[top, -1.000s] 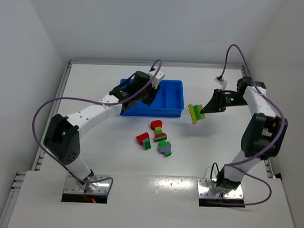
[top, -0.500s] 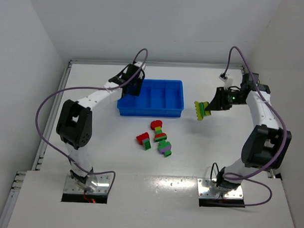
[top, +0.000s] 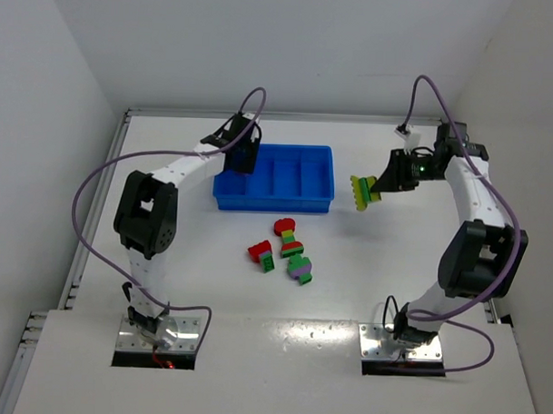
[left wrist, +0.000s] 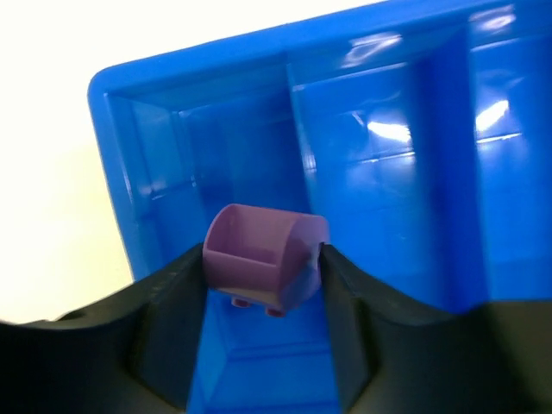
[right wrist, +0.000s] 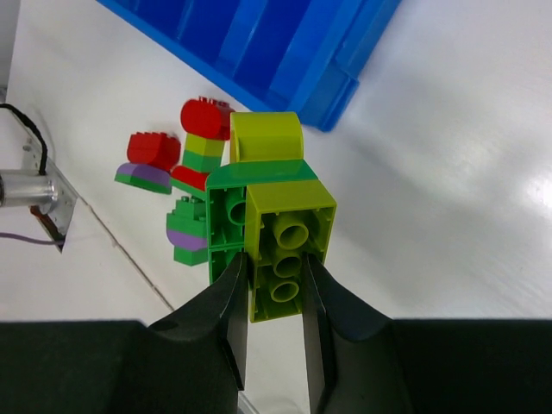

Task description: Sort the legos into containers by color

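Observation:
My left gripper (top: 245, 157) hangs over the left end compartment of the blue tray (top: 300, 179) and is opening, letting go of a purple brick (left wrist: 261, 259) into that compartment. My right gripper (top: 383, 185) is right of the tray, above the table. It is shut on a yellow-green brick (right wrist: 289, 226) joined to green bricks (right wrist: 226, 211) in one stack (top: 361, 192). Three loose mixed stacks lie in front of the tray: red and yellow-green (top: 286, 233), red and green (top: 262, 253), green and purple (top: 300, 269).
The tray's other compartments (left wrist: 379, 164) show no bricks. The loose stacks also show in the right wrist view (right wrist: 200, 142), below the held stack, with the tray's corner (right wrist: 345, 82) beyond. White walls enclose the table on three sides.
My left gripper has moved left along the tray to its left end, the arm folding back. My right gripper has carried its stack slightly farther back.

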`<state>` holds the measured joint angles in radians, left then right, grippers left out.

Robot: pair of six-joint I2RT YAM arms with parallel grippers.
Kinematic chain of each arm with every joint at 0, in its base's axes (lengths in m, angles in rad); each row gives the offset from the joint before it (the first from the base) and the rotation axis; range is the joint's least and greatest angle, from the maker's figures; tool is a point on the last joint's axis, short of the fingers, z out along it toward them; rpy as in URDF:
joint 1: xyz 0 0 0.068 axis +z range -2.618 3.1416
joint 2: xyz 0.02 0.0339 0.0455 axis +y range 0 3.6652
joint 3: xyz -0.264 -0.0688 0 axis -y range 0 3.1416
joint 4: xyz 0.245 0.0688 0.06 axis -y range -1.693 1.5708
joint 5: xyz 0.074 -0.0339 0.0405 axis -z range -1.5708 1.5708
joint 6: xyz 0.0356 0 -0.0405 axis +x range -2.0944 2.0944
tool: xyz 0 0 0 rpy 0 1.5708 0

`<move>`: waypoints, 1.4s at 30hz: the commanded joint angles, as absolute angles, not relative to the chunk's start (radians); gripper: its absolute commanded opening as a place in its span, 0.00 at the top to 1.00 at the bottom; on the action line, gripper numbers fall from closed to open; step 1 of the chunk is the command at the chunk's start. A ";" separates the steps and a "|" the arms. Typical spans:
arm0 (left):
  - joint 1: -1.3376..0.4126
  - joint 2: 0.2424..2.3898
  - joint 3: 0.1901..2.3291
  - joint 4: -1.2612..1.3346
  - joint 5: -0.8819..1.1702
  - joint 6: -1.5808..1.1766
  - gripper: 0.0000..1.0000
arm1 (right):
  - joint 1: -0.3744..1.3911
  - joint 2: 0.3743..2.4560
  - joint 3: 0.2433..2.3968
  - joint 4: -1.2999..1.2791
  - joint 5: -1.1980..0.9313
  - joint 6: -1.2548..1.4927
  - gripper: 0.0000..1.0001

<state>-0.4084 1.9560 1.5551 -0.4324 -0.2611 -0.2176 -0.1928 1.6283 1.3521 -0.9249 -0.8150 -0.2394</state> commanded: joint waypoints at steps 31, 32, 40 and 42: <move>-0.503 1.756 1.473 -0.193 1.179 -0.293 0.37 | 0.014 1.718 1.468 -0.956 -1.339 -0.272 0.99; -0.503 1.766 1.485 -0.193 1.204 -0.293 0.37 | 0.023 1.718 1.468 -0.956 -1.339 -0.272 0.99; -0.541 1.775 1.514 -0.173 1.256 -0.304 0.36 | 0.032 1.709 1.459 -0.946 -1.330 -0.282 0.99; -0.541 1.786 1.523 -0.152 1.265 -0.325 0.36 | 0.041 1.709 1.459 -0.946 -1.330 -0.282 0.99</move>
<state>-0.5354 1.7859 1.4708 -0.2192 1.2041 -0.3065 0.0238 1.7218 1.4536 -0.9684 -1.2789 -0.2554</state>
